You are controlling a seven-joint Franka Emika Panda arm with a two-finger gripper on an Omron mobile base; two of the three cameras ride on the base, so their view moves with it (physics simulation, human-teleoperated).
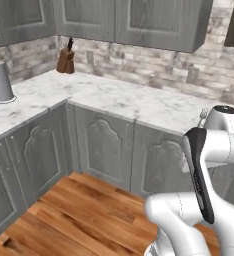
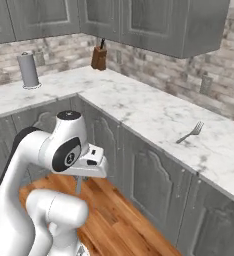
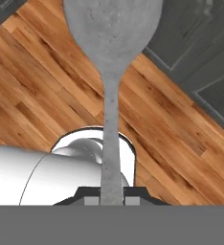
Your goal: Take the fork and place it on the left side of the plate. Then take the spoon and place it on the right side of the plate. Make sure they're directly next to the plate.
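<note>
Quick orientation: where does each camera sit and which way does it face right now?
Left base view: behind-left, facing the corner counter; arm lower right.
Right base view: behind-right, facing that counter; arm lower left, fork on top.
Hand view: on the hand, looking down at wood floor; fingers shut on the spoon.
Base views share the knife block.

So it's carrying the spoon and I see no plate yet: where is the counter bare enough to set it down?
The marble counter lies bare between the knife block and the fork, and again between the paper towel roll and the corner. Nowhere looks crowded. The pincer holds the spoon over the wood floor.
</note>
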